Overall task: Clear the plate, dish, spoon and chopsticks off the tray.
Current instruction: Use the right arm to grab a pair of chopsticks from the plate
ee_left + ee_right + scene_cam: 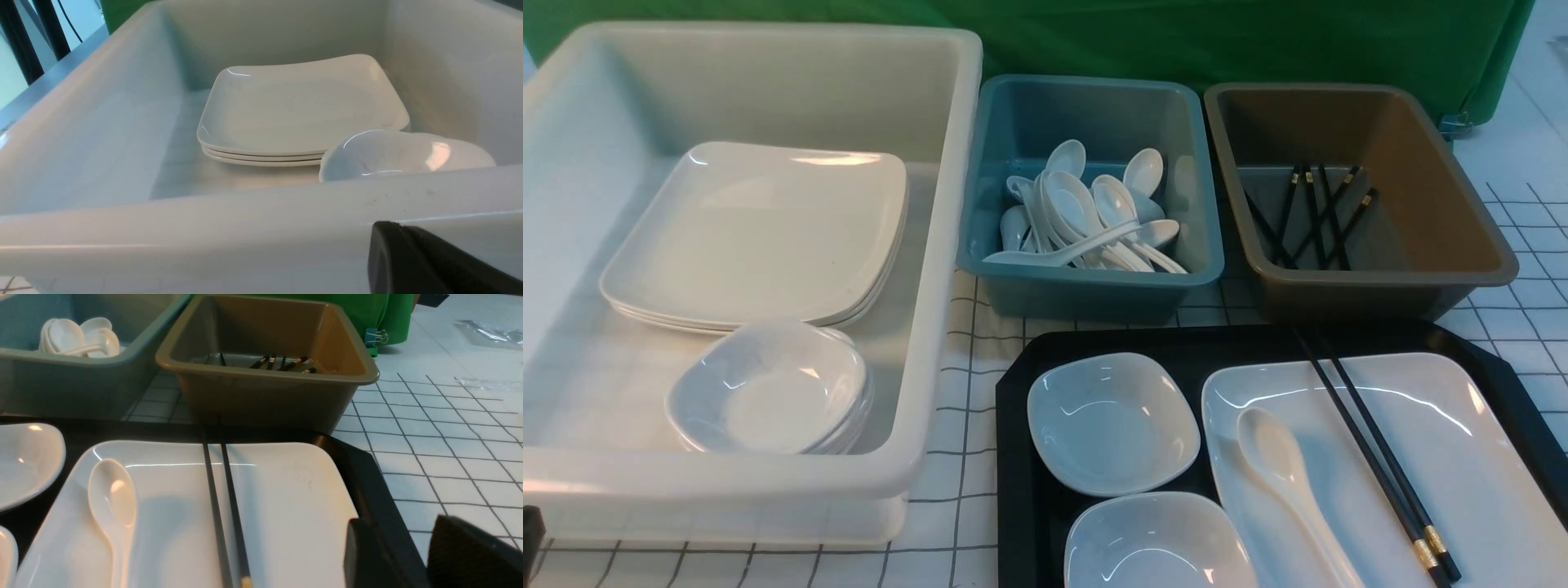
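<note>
Gridded tablecloth (pixel 964 425) carries the tray (pixel 1015 457), near right; its plate (pixel 1462 457) bears the chopsticks (pixel 1372 457), overhanging its far edge, and the spoon (pixel 1278 457). Lifting the plate first would likely spill both. The right gripper (pixel 421 555), jaws apart, holds nothing; the left gripper (pixel 404 245), jaws together, sits beside the white tub (pixel 204 220).

Tray (pixel 1017 457) holds one plate (pixel 1486 474), two dishes (pixel 1112 422), one spoon (pixel 1282 465), two chopsticks (pixel 1376 461).

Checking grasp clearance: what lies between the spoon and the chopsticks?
Nothing but bare plate between spoon and chopsticks; front and right wrist views show it.
</note>
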Available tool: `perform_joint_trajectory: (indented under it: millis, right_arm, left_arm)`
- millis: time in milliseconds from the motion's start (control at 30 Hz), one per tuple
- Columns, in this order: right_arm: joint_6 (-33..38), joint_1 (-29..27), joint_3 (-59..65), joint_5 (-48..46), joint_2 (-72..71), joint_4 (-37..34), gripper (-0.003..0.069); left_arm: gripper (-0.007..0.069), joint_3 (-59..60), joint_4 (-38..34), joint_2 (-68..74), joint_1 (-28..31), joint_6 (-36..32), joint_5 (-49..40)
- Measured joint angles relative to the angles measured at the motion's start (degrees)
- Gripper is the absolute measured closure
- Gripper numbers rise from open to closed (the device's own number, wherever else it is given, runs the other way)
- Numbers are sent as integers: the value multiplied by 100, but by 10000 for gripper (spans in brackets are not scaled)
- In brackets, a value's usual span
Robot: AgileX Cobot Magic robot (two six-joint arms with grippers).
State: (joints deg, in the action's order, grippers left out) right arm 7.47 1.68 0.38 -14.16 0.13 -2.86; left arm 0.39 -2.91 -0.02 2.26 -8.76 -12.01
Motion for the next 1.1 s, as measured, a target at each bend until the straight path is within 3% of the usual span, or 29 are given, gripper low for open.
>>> perform_joint_trajectory:
  millis: [100,267,433,600,667,767,833,967,1033,1100]
  right_arm:
    - [0,0,0,0,0,0,415]
    - [0,0,0,0,0,0,415]
    - [-37,0,0,36,0,-24,415]
    - [-1532,41,2,949,0,-771,415]
    - [-2414,55,2,1502,0,-946,415]
    - [-3133,55,2,2104,0,-1026,415]
    - [-3269,55,2,2336,0,-1031,415]
    - [-3404,55,2,3007,-1,-1069,417]
    - [-3444,61,2,3353,-1,-1069,420]
    - [-3445,110,-234,3191,1,-936,468]
  left_arm:
    - [605,0,-167,0,0,0,286]
    - [605,0,-1759,0,0,729,1422]
    - [605,0,-2341,0,0,1172,2078]
    - [605,0,-2413,0,0,2040,2942]
    - [605,0,-2324,0,0,2680,3674]
    - [605,-168,-2044,-5,0,3451,4256]
    - [605,-417,-1876,-5,0,3583,4137]
    - [605,-1889,-988,242,0,3711,2565]
    - [605,-2610,-617,609,0,3711,1529]
    - [605,-3462,-380,1324,0,3384,32]
